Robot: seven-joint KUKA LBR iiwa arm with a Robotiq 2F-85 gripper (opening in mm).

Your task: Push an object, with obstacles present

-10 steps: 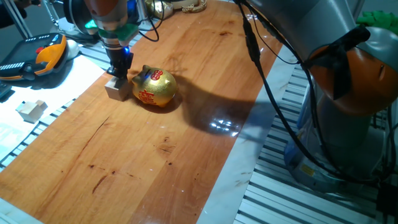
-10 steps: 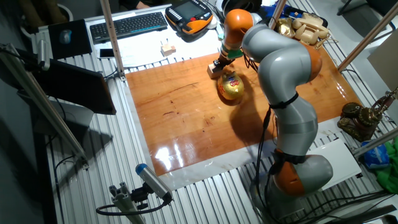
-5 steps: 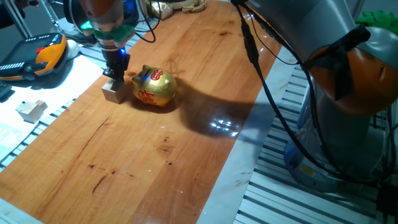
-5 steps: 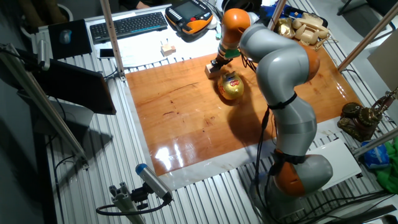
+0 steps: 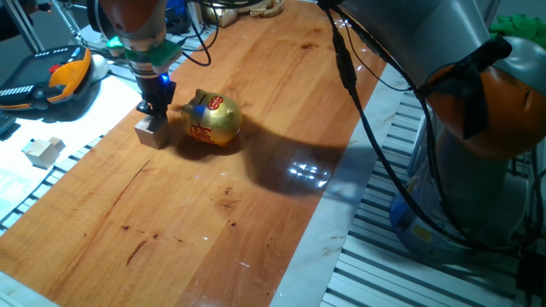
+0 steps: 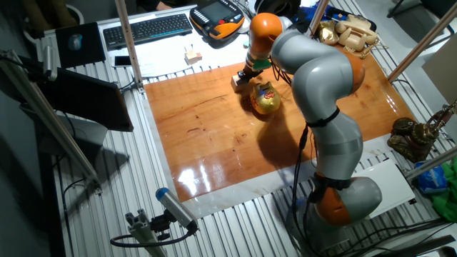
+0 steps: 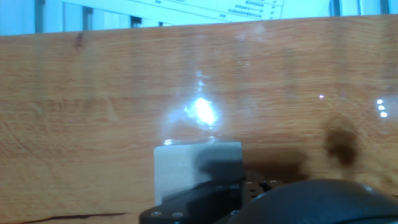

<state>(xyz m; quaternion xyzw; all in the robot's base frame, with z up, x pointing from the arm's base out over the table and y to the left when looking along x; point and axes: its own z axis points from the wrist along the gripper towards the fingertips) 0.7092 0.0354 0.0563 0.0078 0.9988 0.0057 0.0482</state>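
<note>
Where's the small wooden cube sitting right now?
In one fixed view, the small wooden cube sits on the wooden board near its left edge, directly under the gripper and left of the golden piggy bank, apart from it.

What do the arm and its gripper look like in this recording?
The arm has smooth grey rounded links with orange joint bands. Black cables hang loosely beside it. Its wrist carries a green ring with a blue light, above a small black gripper with dark fingers.
</note>
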